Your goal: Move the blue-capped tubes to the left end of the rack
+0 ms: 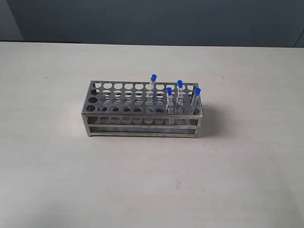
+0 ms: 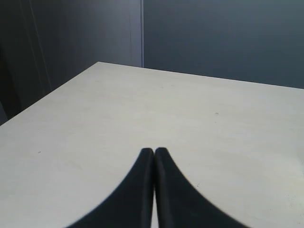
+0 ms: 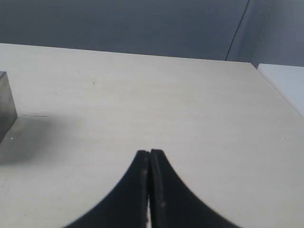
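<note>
The shiny steel rack [image 1: 118, 97] stands in the middle of the pale table in the exterior view. Several clear blue-capped tubes stand in its right half: one [image 1: 152, 84] nearest the middle, one [image 1: 169, 97] toward the front, one [image 1: 180, 90] behind it, and one [image 1: 195, 96] leaning at the right end. Neither arm shows in the exterior view. My left gripper [image 2: 154, 152] is shut with nothing in it, over bare table. My right gripper [image 3: 149, 153] is likewise shut and empty; a corner of the rack [image 3: 5, 102] shows at the edge of its view.
The rack's left half holds only vacant holes. A dark wall runs behind the table's far edge [image 1: 152, 45]. In the left wrist view the table's corner [image 2: 99, 63] is visible. A white surface [image 3: 285, 80] adjoins the table in the right wrist view.
</note>
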You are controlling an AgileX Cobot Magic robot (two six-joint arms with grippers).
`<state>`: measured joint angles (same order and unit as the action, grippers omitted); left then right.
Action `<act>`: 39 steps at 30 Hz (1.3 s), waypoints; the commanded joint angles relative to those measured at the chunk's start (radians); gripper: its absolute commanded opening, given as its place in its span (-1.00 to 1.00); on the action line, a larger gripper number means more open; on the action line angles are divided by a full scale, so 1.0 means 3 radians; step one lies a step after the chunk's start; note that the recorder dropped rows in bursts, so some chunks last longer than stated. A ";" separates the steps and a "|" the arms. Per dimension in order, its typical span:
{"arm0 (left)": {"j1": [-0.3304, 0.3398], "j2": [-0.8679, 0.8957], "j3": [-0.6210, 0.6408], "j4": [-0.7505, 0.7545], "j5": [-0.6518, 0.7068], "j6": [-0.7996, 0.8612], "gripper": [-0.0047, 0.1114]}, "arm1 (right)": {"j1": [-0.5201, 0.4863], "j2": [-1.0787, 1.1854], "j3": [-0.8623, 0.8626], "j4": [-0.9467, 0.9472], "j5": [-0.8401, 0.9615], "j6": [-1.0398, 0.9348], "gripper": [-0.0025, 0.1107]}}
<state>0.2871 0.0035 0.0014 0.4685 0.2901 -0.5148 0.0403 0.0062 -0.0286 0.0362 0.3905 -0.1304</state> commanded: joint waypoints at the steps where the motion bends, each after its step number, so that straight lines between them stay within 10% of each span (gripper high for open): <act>1: 0.0001 -0.0012 -0.0005 -0.0001 0.0007 -0.0006 -0.90 | -0.0015 -0.0021 0.0010 -0.0038 -0.0004 -0.0001 -0.97; 16: 0.0001 -0.0012 -0.0005 -0.0001 0.0007 -0.0006 -0.90 | -0.0015 -0.0021 0.0010 0.3068 -0.1058 0.0580 -0.97; 39: 0.0001 -0.0012 -0.0005 -0.0001 0.0007 -0.0006 -0.90 | -0.0015 -0.0021 0.0010 0.2995 -0.2367 0.1741 -0.97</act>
<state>0.2871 0.0035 0.0014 0.4685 0.2901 -0.5148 0.0403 0.0040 -0.0286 1.0206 -0.3558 0.3296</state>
